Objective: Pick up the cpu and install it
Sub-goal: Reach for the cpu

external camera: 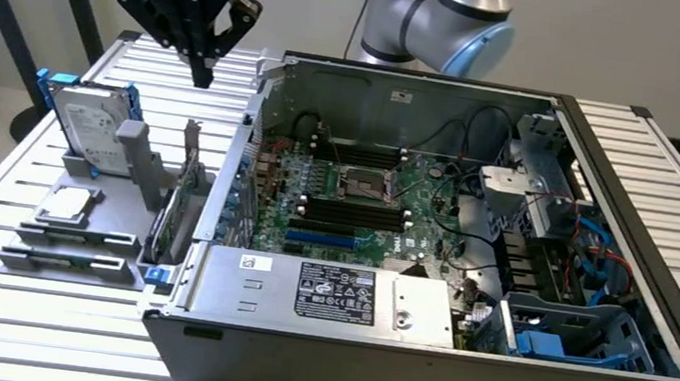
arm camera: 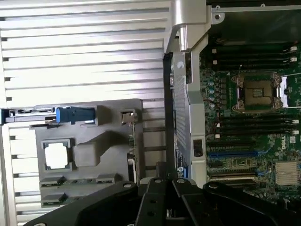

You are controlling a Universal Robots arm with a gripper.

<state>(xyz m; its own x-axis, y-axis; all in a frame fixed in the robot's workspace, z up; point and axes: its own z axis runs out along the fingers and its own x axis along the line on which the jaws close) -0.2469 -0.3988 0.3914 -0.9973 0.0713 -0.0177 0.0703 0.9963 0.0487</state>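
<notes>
Exterior view: end effector (external camera: 204, 72) closed, empty, hanging in air; cpu (external camera: 68, 205) lying in grey holder (external camera: 128, 154), well apart

Count from my side: one cpu (external camera: 65, 204), one hard drive (external camera: 88, 126), both on one grey holder (external camera: 67, 261), exterior view's left. One open PC case (external camera: 646, 166), one motherboard (external camera: 351, 215), one bare socket (external camera: 362, 185), one power supply (external camera: 329, 294) nearest. One pincer (external camera: 202, 72), one arm (external camera: 447, 22).
</notes>
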